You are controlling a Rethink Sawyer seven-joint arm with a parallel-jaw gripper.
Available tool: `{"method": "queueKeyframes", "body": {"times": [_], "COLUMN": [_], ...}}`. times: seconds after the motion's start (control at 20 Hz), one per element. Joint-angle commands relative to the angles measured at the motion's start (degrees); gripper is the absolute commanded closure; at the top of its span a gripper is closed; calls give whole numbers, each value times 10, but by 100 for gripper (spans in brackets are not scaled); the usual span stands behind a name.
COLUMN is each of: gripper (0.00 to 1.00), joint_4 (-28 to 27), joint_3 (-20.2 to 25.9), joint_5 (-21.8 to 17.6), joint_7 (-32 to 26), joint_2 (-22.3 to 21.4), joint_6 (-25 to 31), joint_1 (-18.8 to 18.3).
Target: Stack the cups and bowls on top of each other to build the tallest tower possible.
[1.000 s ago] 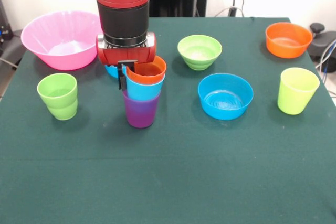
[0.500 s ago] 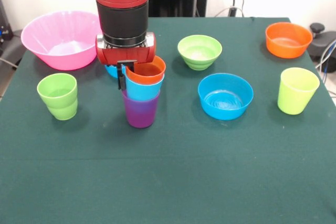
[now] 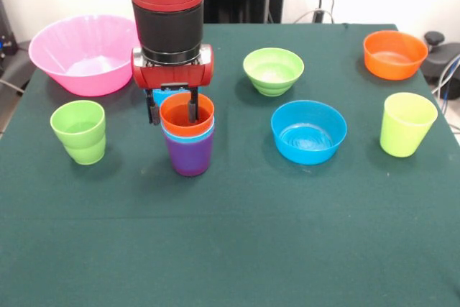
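Front view shows the tower (image 3: 187, 141) on the dark green tablecloth (image 3: 230, 235): a purple tapered plastic cup (image 3: 190, 154) at the base, a light blue plastic cup (image 3: 187, 134) nested in it with only its rim band visible, and an orange plastic cup (image 3: 187, 114) seated on top, all sitting level. The red and black arm's gripper (image 3: 172, 111) hangs over the tower with its jaws spread apart; one finger (image 3: 154, 111) is just outside the orange cup's left wall and the other dips inside the cup's mouth, and whether either touches the wall cannot be told. Left of the tower stands a stepped green plastic cup (image 3: 80, 131), upright and well apart. Beyond the tower to the left sits a large translucent pink bowl (image 3: 85, 54). Right of the tower lies a round blue plastic bowl (image 3: 309, 131), with a ridged green bowl (image 3: 273, 71) beyond it. Farther right of the tower stand a yellow-green plastic cup (image 3: 407, 124) and, beyond that, an orange plastic bowl (image 3: 394, 54). A sliver of another blue bowl (image 3: 159, 94) shows directly behind the tower, under the gripper's body.
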Motion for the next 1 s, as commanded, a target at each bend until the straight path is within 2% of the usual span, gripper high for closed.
{"method": "queueKeyframes", "body": {"times": [0.05,0.3,0.5,0.6,1.0], "gripper": [0,0,0,0,0], "joint_4": [19,15,-6,-15,13], "joint_3": [3,6,7,8,3], "joint_5": [-49,-44,-32,-30,-52], "joint_7": [-43,-46,-57,-57,-57], "joint_2": [13,11,-5,-4,5], "joint_6": [0,7,60,68,11], "joint_1": [-1,-2,10,12,-5]}}
